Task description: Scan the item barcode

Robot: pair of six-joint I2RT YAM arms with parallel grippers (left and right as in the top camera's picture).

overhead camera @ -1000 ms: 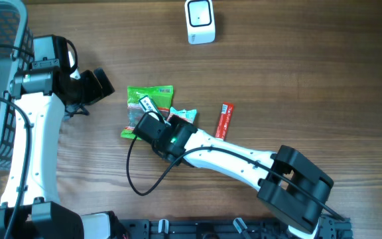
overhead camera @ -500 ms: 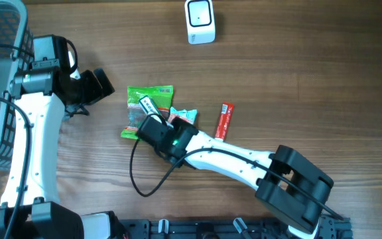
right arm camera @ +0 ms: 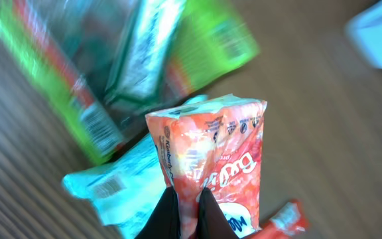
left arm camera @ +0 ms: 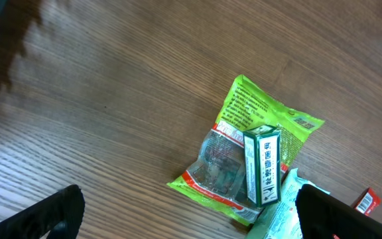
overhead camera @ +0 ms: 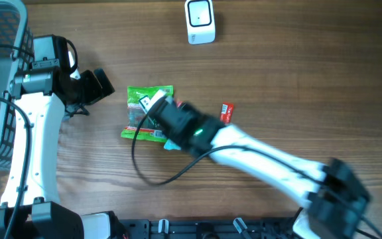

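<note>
Lettering on orange packet [right arm camera: 211,159] in right pincer [right arm camera: 190,197] is readable.

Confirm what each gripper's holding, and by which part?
The right gripper pinches the orange packet by one short end. The left gripper is open, holding nothing.

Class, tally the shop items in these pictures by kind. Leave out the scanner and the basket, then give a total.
Packets: 3 (green packet, teal packet, orange-red packet)
Boxes: 1 (small box)
Sticks: 1 (red stick)
Total: 5
</note>
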